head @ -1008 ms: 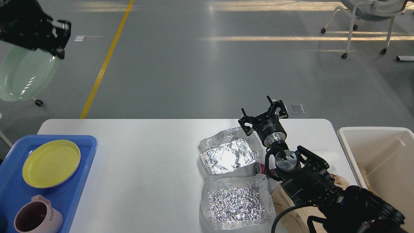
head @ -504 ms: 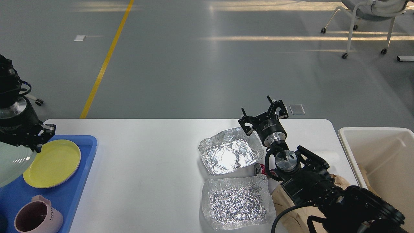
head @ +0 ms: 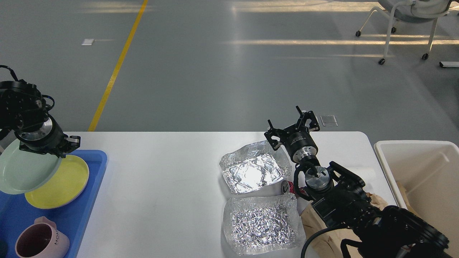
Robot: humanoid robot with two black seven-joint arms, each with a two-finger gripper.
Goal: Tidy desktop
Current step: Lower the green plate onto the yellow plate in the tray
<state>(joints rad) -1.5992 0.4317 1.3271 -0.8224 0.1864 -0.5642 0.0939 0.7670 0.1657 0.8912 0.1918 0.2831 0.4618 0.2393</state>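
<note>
Gripping a pale green plate point(head: 25, 172) above the yellow plate point(head: 66, 186) in the blue tray point(head: 89, 208), the left hand point(head: 66, 143) is seen beside the white surface point(head: 161, 179), over which the right hand point(head: 292, 127) is held unclenched, just beyond two foil trays point(head: 252, 172).

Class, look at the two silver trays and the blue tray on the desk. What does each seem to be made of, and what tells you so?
The two silver trays look like thin aluminium foil: bright and mirror-like, with crumpled, creased walls and wrinkled bottoms. The blue tray looks like moulded plastic: one even colour, a smooth matte surface and a rounded raised rim. Neither can be confirmed by sight alone.
</note>
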